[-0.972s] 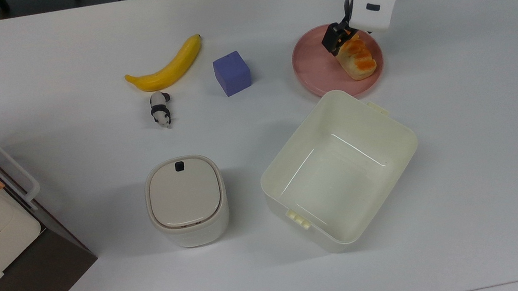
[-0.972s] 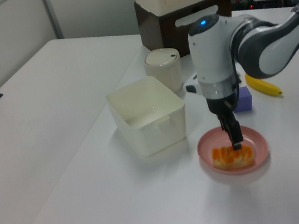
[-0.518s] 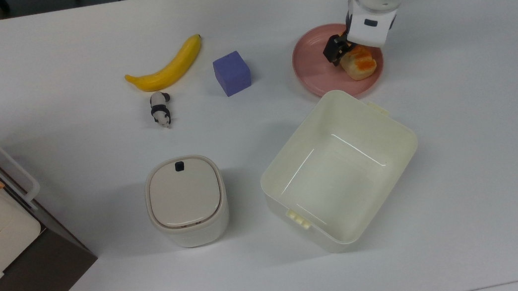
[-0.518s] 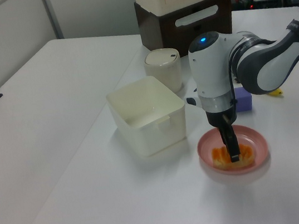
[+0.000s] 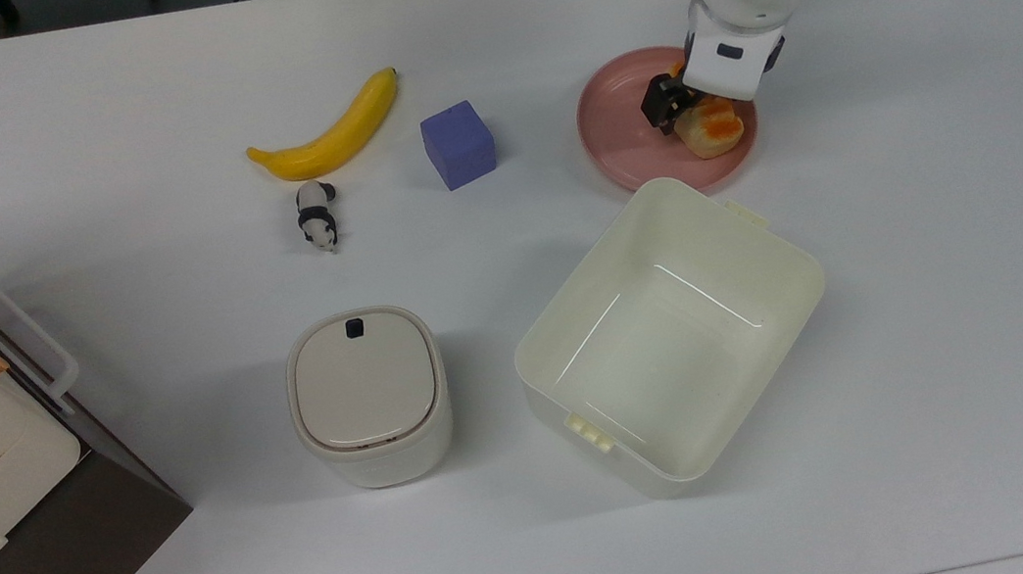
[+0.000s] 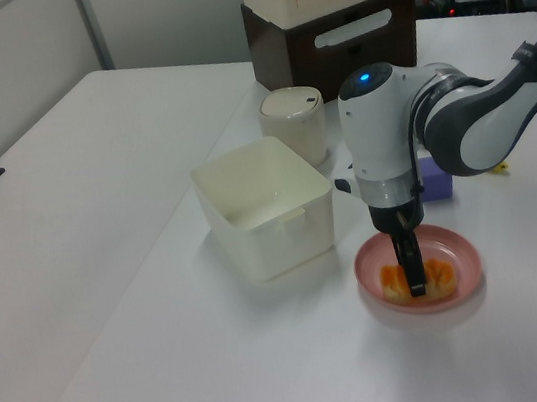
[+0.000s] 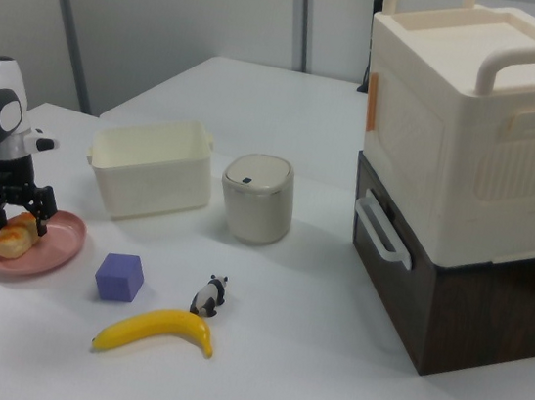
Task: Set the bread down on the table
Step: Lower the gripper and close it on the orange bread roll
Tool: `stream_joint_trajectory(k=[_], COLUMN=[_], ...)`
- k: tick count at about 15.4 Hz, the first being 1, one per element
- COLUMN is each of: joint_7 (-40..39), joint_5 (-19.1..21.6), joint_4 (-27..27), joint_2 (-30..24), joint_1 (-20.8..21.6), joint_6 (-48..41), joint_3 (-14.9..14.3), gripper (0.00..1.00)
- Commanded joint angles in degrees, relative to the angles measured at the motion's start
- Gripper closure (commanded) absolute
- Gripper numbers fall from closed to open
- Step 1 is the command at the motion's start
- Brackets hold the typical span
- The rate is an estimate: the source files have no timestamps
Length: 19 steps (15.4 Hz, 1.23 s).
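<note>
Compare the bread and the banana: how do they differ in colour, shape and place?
The bread is pale tan with an orange top; the banana is plain yellow. The bread is short and oblong; the banana is long and curved. The bread lies on the pink plate with the open gripper straddling it; the banana lies on the bare white table, nothing touching it. Both lie flat.

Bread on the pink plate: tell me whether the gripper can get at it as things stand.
Probably yes. The gripper is already down at the bread on the pink plate, with an open finger on either side in the right view. Nothing stands between them; the tub sits beside the plate.
</note>
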Motion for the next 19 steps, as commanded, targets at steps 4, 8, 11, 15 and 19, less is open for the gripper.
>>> stream_joint_trajectory(k=[4, 8, 11, 15, 19], joint_7=[1.02, 0.5, 0.14, -1.86, -10.12], joint_5=[0.09, 0.18, 0.18, 0.18, 0.09], joint_4=[-0.92, -0.66, -0.13, 2.5, 3.99], joint_2=[-0.24, -1.55, -5.33, -7.36, -7.89], joint_1=[1.32, 1.14, 0.88, -1.22, -9.3], joint_6=[1.62, -0.83, -6.89, -12.52, -14.29], joint_3=[-0.76, -0.76, -0.76, -2.07, -2.52], gripper=[0.46, 0.61, 0.61, 0.61, 0.58])
